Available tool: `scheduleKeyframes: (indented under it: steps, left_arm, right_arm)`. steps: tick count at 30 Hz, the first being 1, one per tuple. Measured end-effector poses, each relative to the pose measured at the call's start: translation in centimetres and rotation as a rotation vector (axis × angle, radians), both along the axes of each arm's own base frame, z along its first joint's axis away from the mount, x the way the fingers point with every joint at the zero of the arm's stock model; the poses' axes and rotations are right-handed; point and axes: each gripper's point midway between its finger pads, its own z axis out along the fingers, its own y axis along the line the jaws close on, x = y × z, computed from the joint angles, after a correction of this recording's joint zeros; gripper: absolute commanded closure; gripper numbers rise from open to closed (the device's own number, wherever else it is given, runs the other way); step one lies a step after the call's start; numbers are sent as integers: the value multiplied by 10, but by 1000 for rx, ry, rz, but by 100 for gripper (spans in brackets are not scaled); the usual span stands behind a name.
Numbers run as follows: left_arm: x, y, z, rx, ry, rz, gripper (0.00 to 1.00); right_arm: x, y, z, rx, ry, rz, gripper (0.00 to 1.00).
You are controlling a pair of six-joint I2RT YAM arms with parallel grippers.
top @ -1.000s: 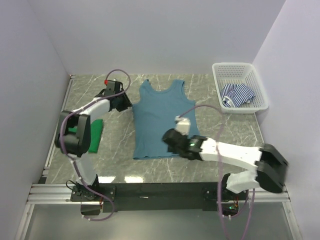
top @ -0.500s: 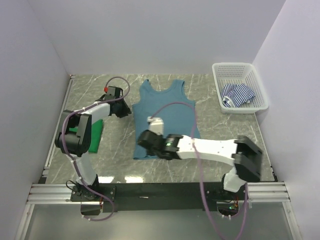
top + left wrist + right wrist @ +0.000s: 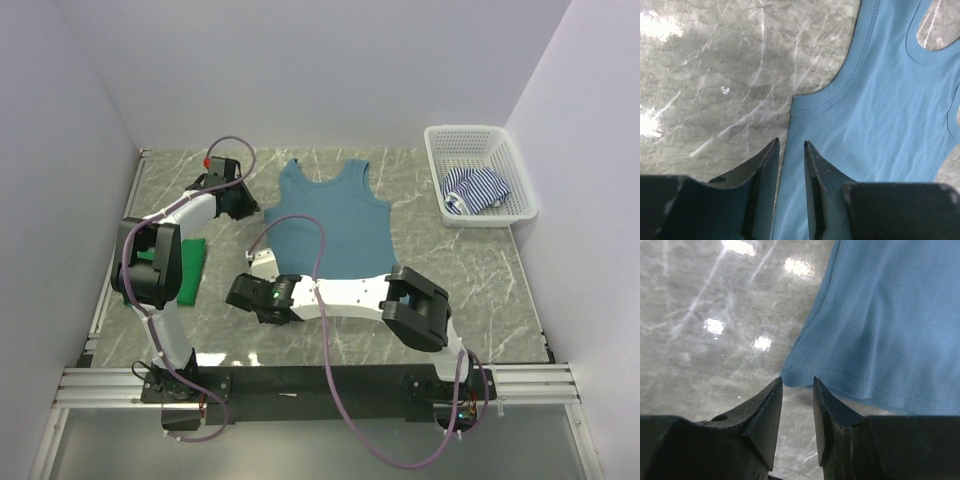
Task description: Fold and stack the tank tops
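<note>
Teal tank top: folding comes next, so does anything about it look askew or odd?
Nothing stands out: the teal tank top lies flat and spread open on the table, with only slight ripples near its hem.

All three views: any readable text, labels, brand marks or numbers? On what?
No text can be read in any view.
Teal-blue tank top, striped top, green top, basket: no print or label shows.
Red tab on the left arm's cable: too small to tell.

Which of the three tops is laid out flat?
The teal-blue top, mid-table. The green top lies folded at left; the striped top is crumpled in the basket.
</note>
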Motion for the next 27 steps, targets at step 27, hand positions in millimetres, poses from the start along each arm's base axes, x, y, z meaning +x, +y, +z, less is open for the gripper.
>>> scheduleKeyframes:
  steps: [27]
  left_arm:
    - [-5,-7,-25,-28,48,-29,68]
  right_arm:
    - [-6,-7,-32,-79,24,22,100]
